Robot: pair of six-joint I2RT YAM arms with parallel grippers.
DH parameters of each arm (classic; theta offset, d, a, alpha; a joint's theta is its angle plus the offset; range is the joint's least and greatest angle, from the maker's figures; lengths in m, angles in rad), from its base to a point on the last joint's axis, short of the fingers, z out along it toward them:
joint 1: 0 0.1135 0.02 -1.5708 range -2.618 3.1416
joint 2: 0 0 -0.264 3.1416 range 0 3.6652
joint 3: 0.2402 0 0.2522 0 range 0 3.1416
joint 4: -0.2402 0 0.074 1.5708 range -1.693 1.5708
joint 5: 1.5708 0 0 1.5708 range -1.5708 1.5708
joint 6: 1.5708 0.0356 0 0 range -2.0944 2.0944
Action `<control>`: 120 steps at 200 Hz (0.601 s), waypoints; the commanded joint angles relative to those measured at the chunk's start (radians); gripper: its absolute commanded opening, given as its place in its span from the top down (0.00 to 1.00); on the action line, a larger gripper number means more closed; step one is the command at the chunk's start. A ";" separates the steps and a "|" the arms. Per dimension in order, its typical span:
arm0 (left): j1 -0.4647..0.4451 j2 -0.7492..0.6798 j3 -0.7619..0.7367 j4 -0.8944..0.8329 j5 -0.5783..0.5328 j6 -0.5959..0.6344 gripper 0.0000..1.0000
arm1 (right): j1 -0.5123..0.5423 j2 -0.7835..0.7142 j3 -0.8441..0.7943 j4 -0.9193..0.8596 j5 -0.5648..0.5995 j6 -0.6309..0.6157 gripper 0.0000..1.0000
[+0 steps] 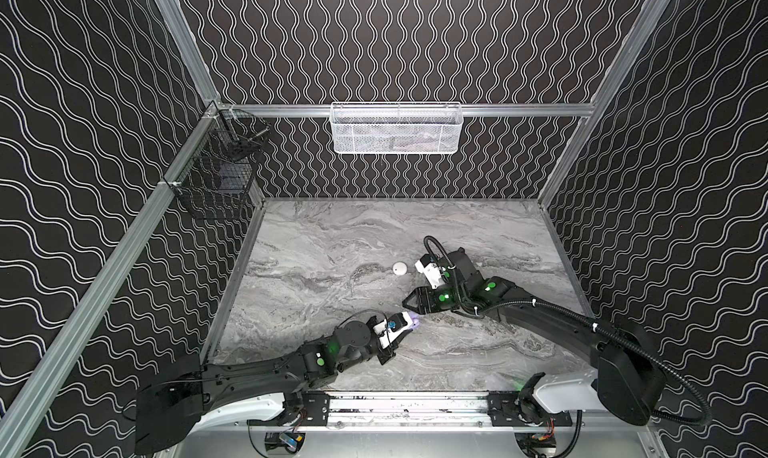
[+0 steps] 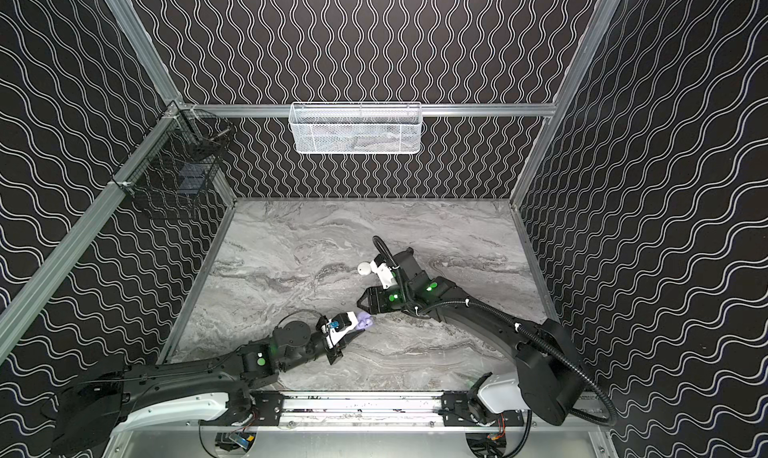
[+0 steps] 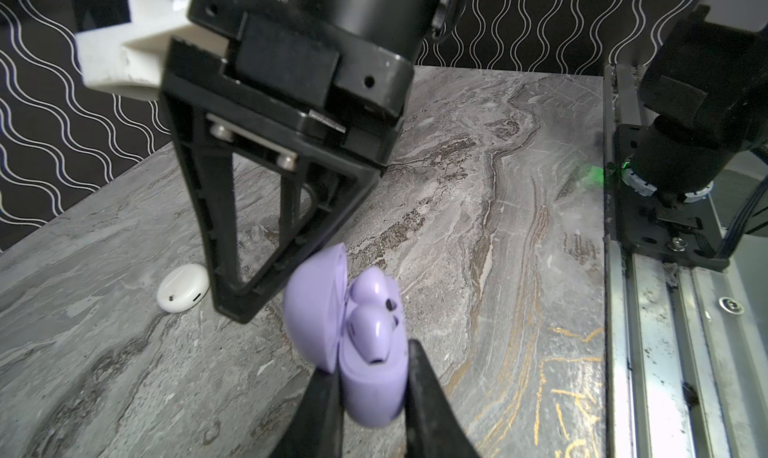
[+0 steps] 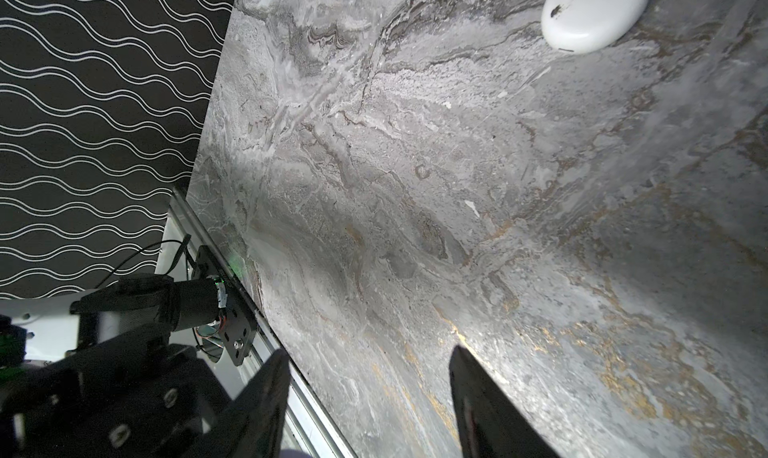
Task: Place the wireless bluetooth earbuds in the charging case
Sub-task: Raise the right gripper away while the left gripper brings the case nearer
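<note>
Left gripper (image 3: 372,372) pinches the open lavender plastic charging case (image 3: 374,397) by its base; the right gripper (image 4: 368,354) stands spread and empty.
Two pale lavender stemmed earbuds (image 3: 372,327) sit side by side in the case's wells, with its round lid (image 3: 316,310) hinged back. The right gripper hangs just beside that lid, above the grey marble-patterned tabletop (image 1: 332,243). A closed white round case (image 1: 400,268) lies farther back, apart from both.

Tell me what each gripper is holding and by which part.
The left gripper pinches the open lavender charging case by the sides of its lower body, with both lavender earbuds seated inside. The right gripper is open and holds nothing.
</note>
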 commanded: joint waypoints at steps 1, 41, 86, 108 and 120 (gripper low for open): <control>0.000 -0.009 -0.002 0.054 -0.052 -0.006 1.00 | 0.005 -0.009 -0.005 0.000 -0.026 0.001 0.37; 0.001 -0.012 -0.004 0.055 -0.056 -0.009 1.00 | 0.009 -0.015 -0.005 -0.005 -0.025 0.002 0.37; 0.000 -0.012 -0.004 0.057 -0.056 -0.010 1.00 | 0.009 -0.023 -0.002 -0.008 -0.005 -0.003 0.37; 0.000 -0.014 -0.007 0.058 -0.060 -0.013 1.00 | 0.004 -0.041 0.001 -0.011 0.041 -0.004 0.36; 0.000 -0.015 -0.008 0.062 -0.062 -0.015 1.00 | -0.002 -0.046 0.005 -0.008 0.051 -0.006 0.35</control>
